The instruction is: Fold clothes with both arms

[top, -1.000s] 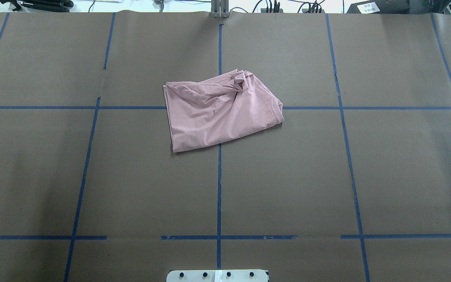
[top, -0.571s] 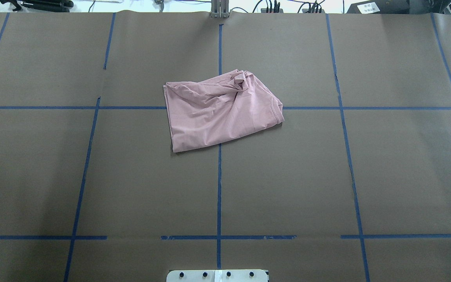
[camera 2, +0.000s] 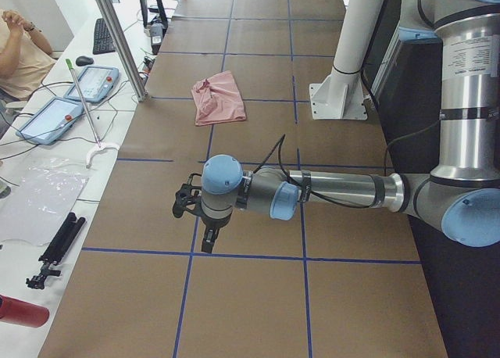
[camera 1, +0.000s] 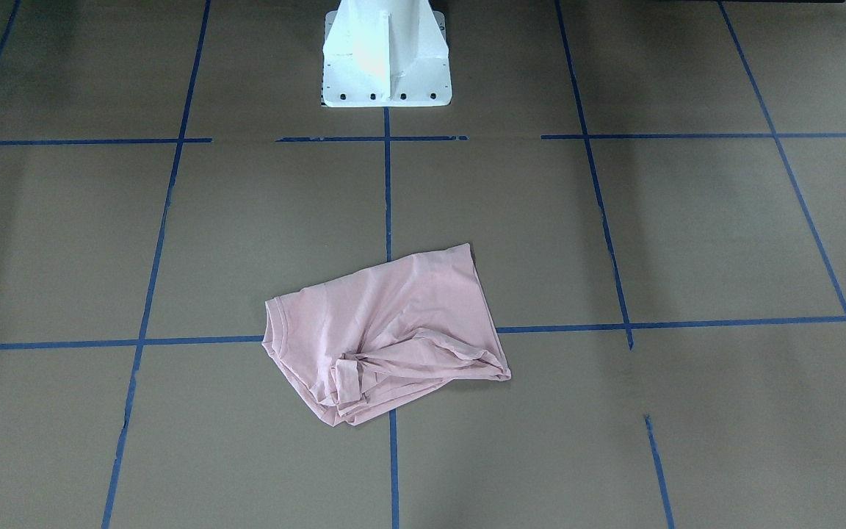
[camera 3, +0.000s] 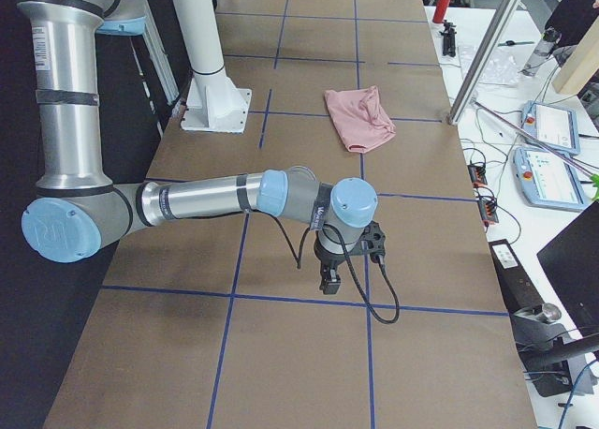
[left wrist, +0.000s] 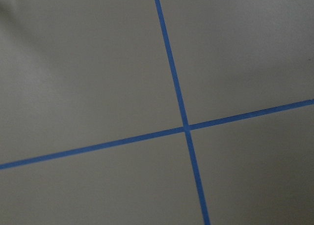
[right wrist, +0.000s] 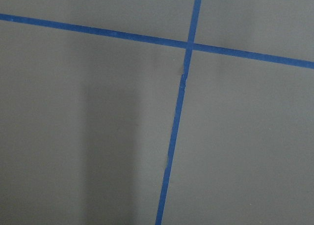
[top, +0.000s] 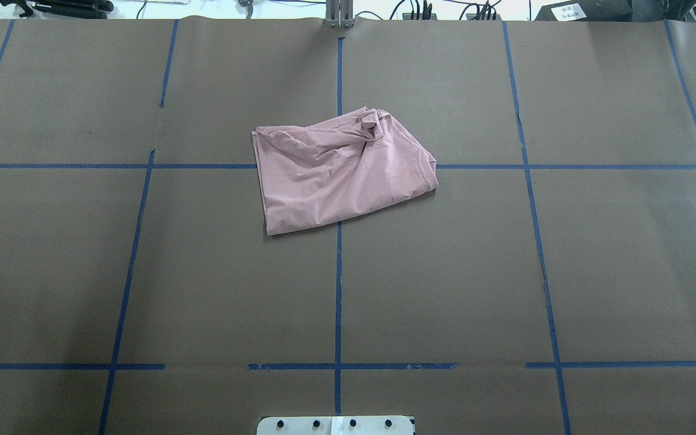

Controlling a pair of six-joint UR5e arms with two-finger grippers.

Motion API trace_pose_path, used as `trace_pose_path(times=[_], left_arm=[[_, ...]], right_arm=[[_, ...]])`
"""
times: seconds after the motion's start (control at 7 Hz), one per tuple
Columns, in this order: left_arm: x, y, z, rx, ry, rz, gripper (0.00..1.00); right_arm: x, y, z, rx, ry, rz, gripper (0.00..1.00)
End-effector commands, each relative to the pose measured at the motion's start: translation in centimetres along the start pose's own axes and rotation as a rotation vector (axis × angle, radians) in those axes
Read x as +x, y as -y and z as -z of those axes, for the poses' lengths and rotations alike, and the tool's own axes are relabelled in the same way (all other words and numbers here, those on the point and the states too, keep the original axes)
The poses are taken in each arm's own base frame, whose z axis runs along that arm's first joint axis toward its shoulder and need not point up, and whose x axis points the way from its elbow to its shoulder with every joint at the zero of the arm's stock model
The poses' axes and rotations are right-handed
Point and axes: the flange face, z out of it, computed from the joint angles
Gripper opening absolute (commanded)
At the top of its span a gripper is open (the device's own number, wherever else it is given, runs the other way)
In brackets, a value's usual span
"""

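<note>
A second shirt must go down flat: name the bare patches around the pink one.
The pink T-shirt straddles the centre tape line. Bare paper lies between it and the white pedestal base, and in the squares on either side. Clutter sits only past the far edge: cables.

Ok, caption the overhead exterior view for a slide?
Crumpled pale pink T-shirt lying across blue tape lines on the brown paper-covered table.

One pink T-shirt [top: 342,172], one desk [top: 505,272], one white pedestal [camera 1: 385,51], two robot arms, left arm [camera 2: 336,190], right arm [camera 3: 206,199].
</note>
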Motion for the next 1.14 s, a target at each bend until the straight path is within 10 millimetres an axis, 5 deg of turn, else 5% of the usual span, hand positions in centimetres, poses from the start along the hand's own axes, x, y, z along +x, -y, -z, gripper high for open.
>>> trace_pose_path(times=[0.0,0.43,0.71,0.86,1.0], left_arm=[[2.0,-0.4,0.1,-0.016,0.033,-0.003,1.00],[2.7,-4.5,0.7,-0.019,0.020,-0.011,1.00],[3.7,-4.1,0.5,-0.006,0.019,-0.049,1.00],[5.8,-3.4,2.8,0.070,0.016,-0.109,1.00],[4.7,-4.7,1.5,0.013,0.022,-0.065,1.00]], right_arm=[[-0.7,1.0,-1.6,0.001,-0.009,0.057,1.00],[-0.9,0.2,-3.1,-0.023,-0.001,0.065,1.00],[-0.8,0.4,-4.0,-0.034,-0.001,0.072,1.00],[-2.8,0.8,-2.0,0.019,-0.016,0.123,1.00],[-3.0,0.9,-2.8,-0.003,-0.034,0.140,1.00]])
